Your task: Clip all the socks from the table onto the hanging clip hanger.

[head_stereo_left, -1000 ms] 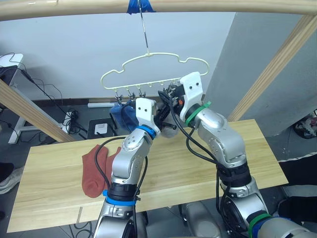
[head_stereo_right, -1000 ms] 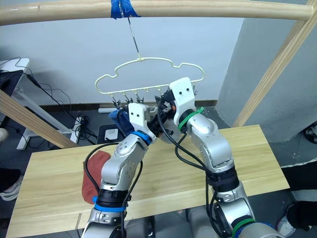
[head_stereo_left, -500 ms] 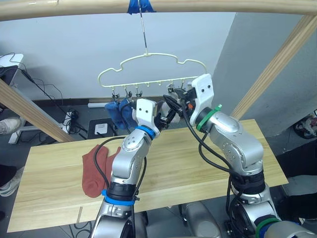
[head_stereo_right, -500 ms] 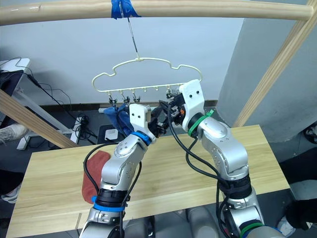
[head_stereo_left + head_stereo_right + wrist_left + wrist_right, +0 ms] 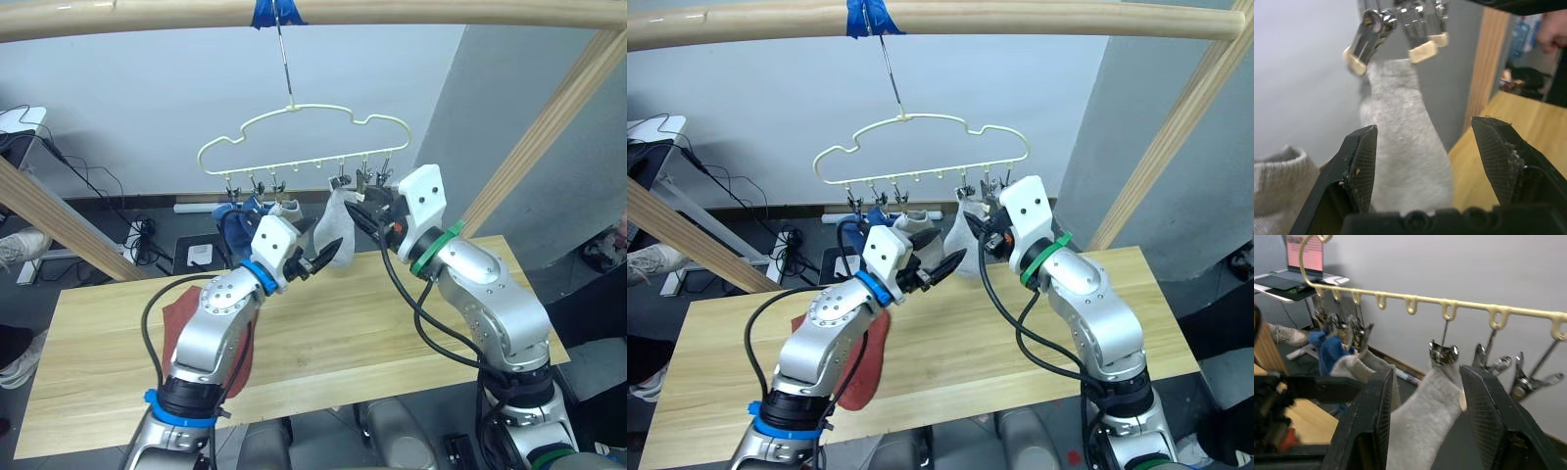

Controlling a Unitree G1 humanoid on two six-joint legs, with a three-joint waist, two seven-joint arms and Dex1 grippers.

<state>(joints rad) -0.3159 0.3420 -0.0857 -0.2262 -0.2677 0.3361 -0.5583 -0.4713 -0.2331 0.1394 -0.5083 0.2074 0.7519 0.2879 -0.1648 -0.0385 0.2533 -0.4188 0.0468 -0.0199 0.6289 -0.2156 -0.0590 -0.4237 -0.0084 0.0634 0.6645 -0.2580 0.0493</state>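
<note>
Between both spread pincers, the light grey ankle sock (image 5: pixel 331 229) hangs clipped.
Left pincer (image 5: pixel 326 256) and right pincer (image 5: pixel 369 211) empty; next, fetch the rust-red socks (image 5: pixel 186 323) off the worktop (image 5: pixel 88 392).

Wooden pole frame (image 5: pixel 294 12) with blue tape (image 5: pixel 277 12); laptop (image 5: pixel 1304 257) on a desk; cables (image 5: pixel 137 235) on the floor

Even, soft indoor light with faint shadows; head views sharp, left wrist view blurred close up.
</note>
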